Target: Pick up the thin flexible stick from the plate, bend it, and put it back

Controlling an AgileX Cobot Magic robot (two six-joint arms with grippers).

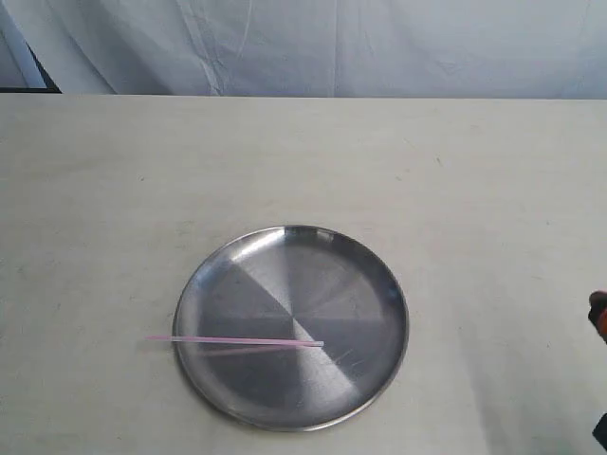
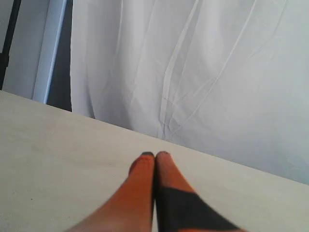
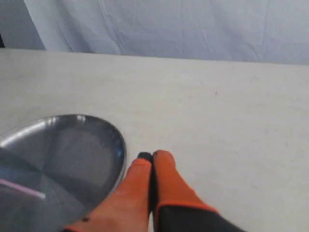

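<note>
The round steel plate lies on the table, near its front edge. A thin pink stick lies straight across the plate's left half, one end poking past the left rim. In the right wrist view the plate is beside my right gripper, which is shut with nothing in it, and an end of the stick shows. The right gripper barely shows at the exterior view's right edge. My left gripper is shut and empty above bare table, away from the plate.
A pale table top runs back to a white cloth backdrop. A dark gap and a pale post show beside the cloth in the left wrist view.
</note>
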